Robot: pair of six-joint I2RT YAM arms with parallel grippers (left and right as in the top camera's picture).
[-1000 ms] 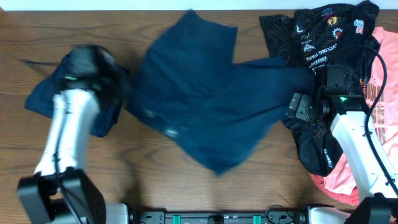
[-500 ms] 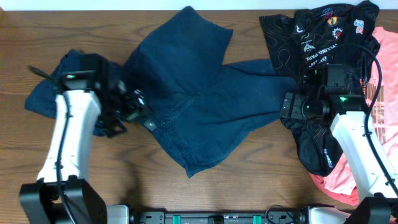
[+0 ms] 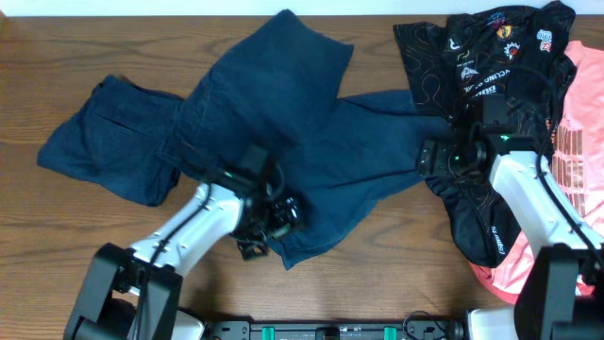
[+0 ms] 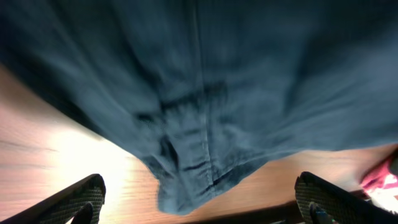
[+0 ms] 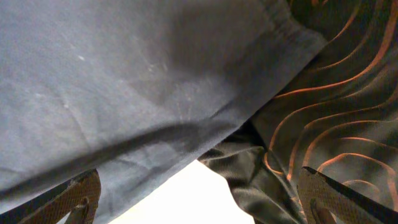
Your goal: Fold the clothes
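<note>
While spread across the middle of the wooden table (image 3: 38,38), navy shorts (image 3: 293,132) touching a second navy garment (image 3: 99,142) to the left. Left gripper (image 3: 278,215) over the shorts' lower hem, fingers (image 4: 78,198) wide apart, hem corner between them, nothing grasped. Right gripper (image 3: 432,159) at the shorts' right edge, likewise wide and empty, just beside a black printed jersey (image 3: 491,66), pink garment (image 3: 578,132) further right.

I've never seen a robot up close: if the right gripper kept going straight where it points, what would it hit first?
Most likely the navy shorts: the right gripper points at their edge, with the black jersey just beside. Depth is hard to judge.
</note>
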